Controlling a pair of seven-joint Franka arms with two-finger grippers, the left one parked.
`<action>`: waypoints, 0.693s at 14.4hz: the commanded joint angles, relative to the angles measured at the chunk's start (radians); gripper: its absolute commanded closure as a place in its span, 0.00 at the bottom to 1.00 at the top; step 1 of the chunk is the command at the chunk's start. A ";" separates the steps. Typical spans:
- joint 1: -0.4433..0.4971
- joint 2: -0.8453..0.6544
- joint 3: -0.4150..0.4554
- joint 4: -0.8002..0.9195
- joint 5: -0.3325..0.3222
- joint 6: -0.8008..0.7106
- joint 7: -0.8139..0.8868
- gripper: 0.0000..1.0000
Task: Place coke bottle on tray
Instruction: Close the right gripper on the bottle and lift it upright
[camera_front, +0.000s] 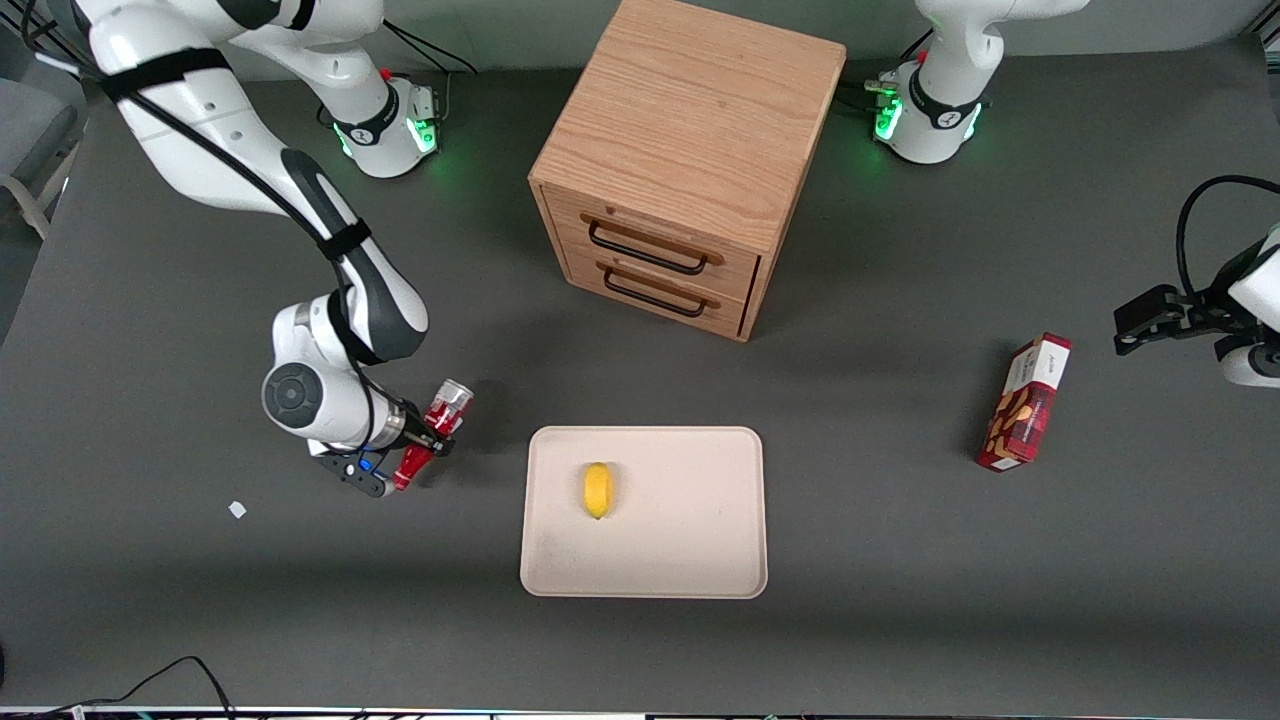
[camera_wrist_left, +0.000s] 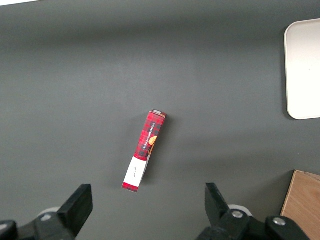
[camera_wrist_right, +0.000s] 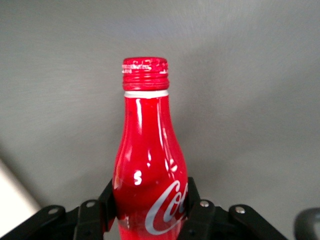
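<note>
My right gripper (camera_front: 428, 438) is shut on the coke bottle (camera_front: 432, 432), a slim red bottle with white script, and holds it tilted above the table. Its clear base points toward the drawer cabinet and its red cap toward the front camera. In the right wrist view the bottle (camera_wrist_right: 149, 165) fills the middle, with the black fingers (camera_wrist_right: 196, 205) pressed on both sides of its body. The beige tray (camera_front: 690, 540) lies flat on the table beside the gripper, toward the parked arm's end. The bottle is apart from the tray.
A yellow lemon (camera_front: 598, 490) lies on the tray. A wooden two-drawer cabinet (camera_front: 680, 160) stands farther from the front camera than the tray. A red snack box (camera_front: 1025, 402) lies toward the parked arm's end. A small white scrap (camera_front: 237, 509) lies near the gripper.
</note>
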 joint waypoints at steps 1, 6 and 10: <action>0.004 -0.092 -0.001 0.171 -0.006 -0.282 -0.130 1.00; 0.006 -0.065 0.051 0.561 0.003 -0.603 -0.222 1.00; 0.041 0.086 0.154 0.722 0.003 -0.577 -0.222 1.00</action>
